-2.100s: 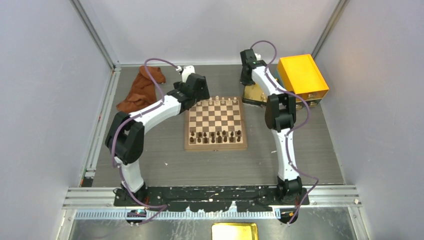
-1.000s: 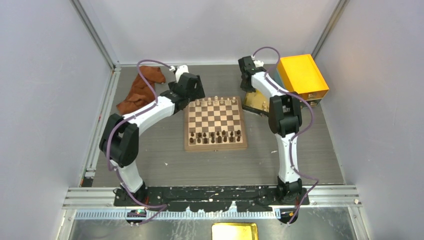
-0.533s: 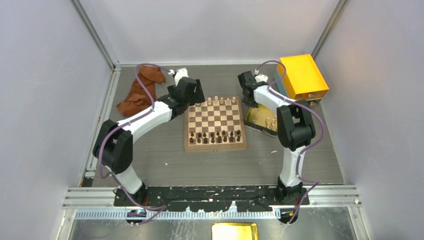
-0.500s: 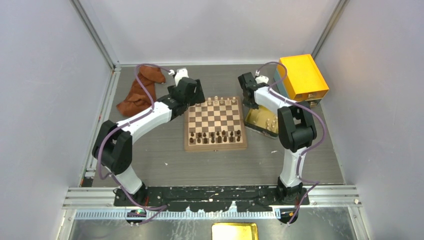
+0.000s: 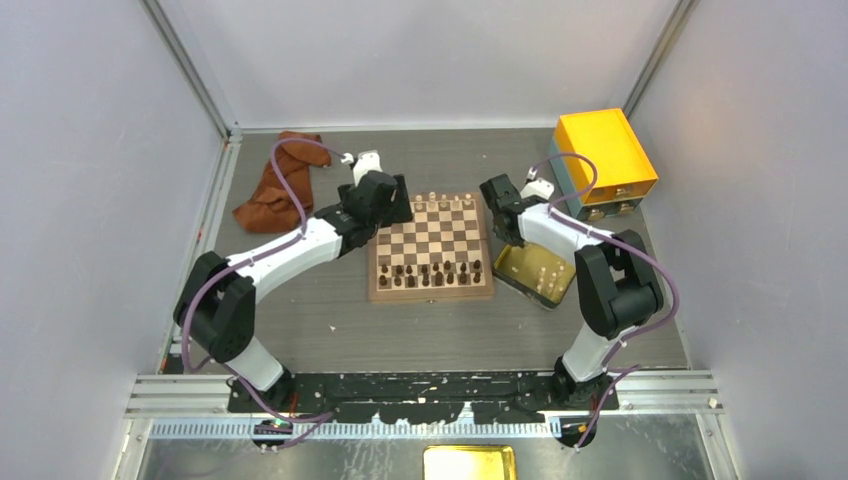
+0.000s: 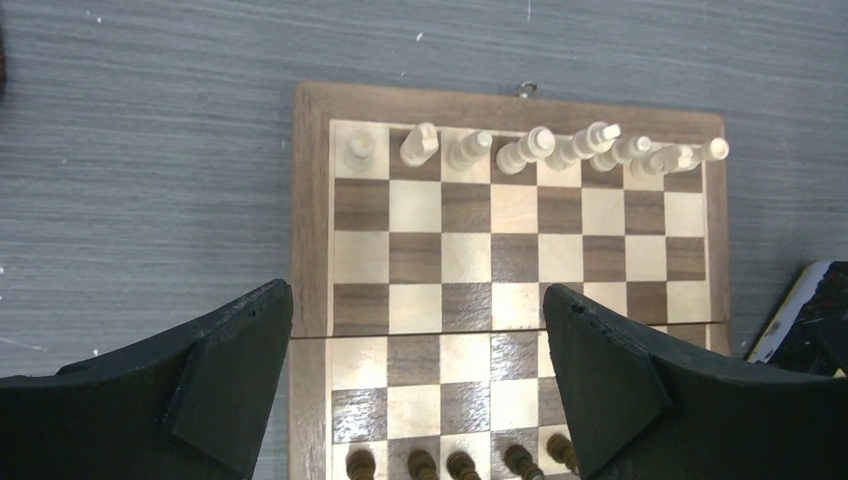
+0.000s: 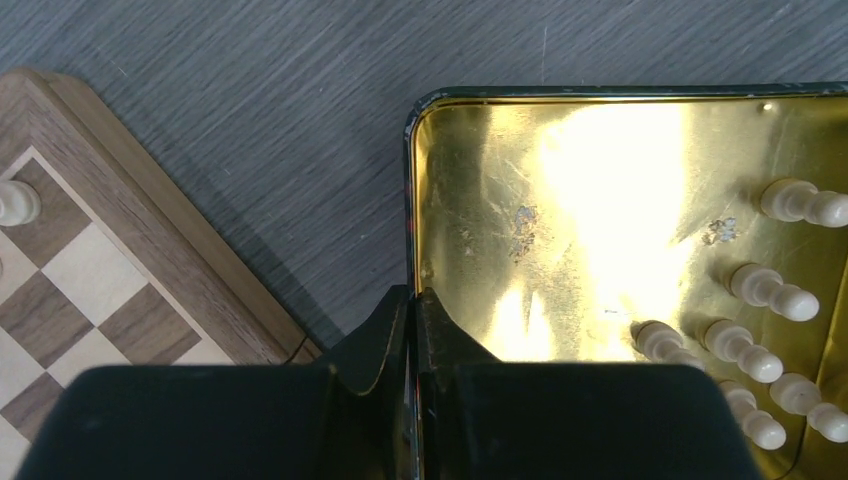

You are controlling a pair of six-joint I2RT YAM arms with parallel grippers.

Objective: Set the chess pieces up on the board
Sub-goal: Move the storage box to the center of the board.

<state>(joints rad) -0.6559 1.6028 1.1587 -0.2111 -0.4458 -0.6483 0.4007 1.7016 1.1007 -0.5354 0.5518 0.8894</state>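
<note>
While the top cam shows only dots, L wrist cam shows a row of chess pieces (image 6: 540,150) on the board's (image 6: 310,200) far edge, well ahead of the left gripper (image 6: 415,310), jaws wide w/ nothing in them. R wrist cam: right gripper (image 7: 412,310) pinched shut on the gold tray's (image 7: 560,200) rim; cream pawns (image 7: 760,290) lie nearby inside it.

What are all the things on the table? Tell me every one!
Board: one, tan and brown squares, middle.
Pale chess pieces: eight, cream, board's far row; several more in the tray.
Dark chess pieces: too small to count, brown, board's near rows.
Golden tray: one, right of board.
Box: one, orange-yellow, far right.
Cloth: one, brown, far left.
Gold tin: one, near edge.
Left pincer: black, open, over board.
Right pincer: black, shut on tray's rim.
</note>
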